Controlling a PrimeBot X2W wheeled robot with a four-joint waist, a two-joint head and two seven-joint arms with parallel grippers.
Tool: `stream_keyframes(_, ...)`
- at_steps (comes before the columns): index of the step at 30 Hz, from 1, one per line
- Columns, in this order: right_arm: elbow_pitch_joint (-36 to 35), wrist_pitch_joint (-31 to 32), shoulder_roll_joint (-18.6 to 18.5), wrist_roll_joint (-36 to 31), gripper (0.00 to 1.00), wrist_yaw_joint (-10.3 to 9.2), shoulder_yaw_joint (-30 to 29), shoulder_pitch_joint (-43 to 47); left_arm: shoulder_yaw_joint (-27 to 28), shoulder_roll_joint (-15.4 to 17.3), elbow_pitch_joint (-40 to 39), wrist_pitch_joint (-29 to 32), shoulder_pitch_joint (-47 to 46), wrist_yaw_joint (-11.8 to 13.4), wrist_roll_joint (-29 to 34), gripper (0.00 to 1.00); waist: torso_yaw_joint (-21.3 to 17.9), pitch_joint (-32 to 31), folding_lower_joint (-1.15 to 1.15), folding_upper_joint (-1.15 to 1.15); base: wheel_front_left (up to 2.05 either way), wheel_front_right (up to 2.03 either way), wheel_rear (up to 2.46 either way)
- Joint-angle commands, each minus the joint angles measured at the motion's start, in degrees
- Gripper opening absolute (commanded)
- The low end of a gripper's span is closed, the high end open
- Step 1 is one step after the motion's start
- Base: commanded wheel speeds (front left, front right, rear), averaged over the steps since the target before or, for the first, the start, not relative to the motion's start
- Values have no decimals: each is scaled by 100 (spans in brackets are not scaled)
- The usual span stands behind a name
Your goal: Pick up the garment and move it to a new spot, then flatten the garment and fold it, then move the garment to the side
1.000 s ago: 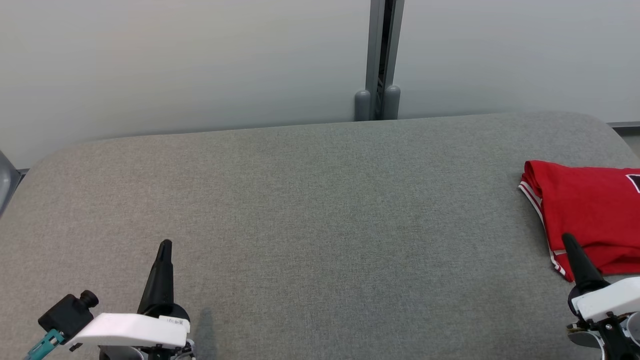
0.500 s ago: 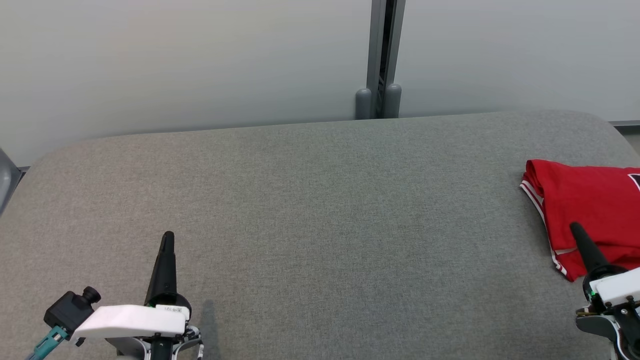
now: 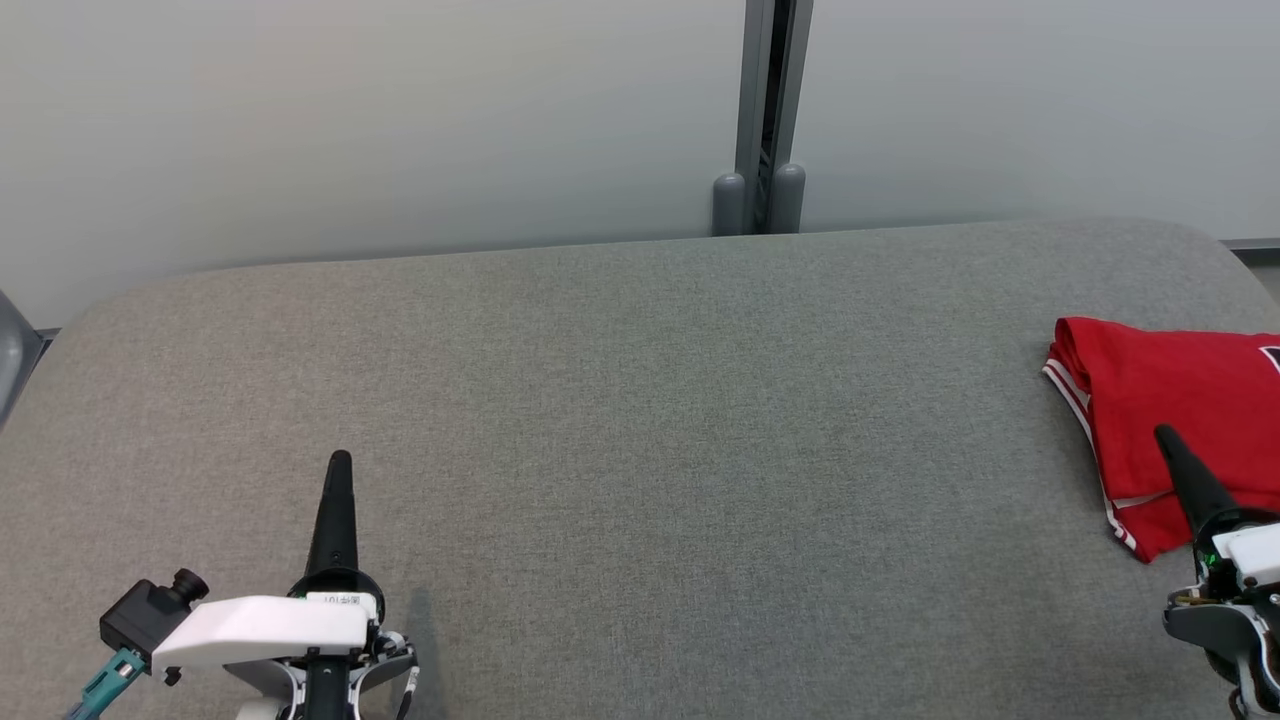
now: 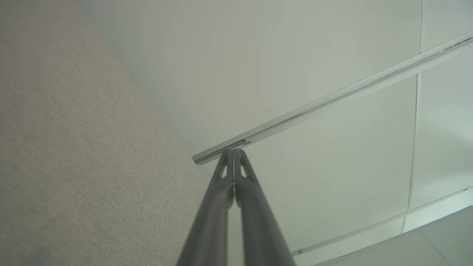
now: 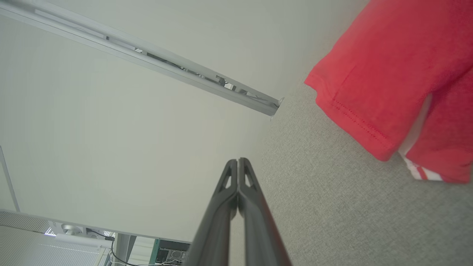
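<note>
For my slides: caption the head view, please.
Red garment at the gray table's right edge; left gripper and right gripper shut, empty.

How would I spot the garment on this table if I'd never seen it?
Start from the wide grey fabric-covered table below the pale wall. Follow it toward its right end, where a folded red cloth garment with white striped trim lies. It is the sole coloured thing on the grey surface, near the robot's right hand.

The head camera looks down across the grey cushion (image 3: 640, 450) to the wall (image 3: 350, 120). Both wrist cameras sit low over it, facing that wall; head and right wrist share the red garment (image 3: 1180, 400).
</note>
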Motion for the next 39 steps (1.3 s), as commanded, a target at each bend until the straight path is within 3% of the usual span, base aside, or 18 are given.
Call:
stream_keyframes(1,24,56,-73,131,0,2,-43,-135,28,17,-5,-22,-157,-53,-84,0,1,2,0,0,0,0,0)
stream_keyframes(39,801,648,-173,1731,0,2,-507,-769,19,-299,403,-159,-541,-301,-1453,0,34,72,0,0,0,0,0)
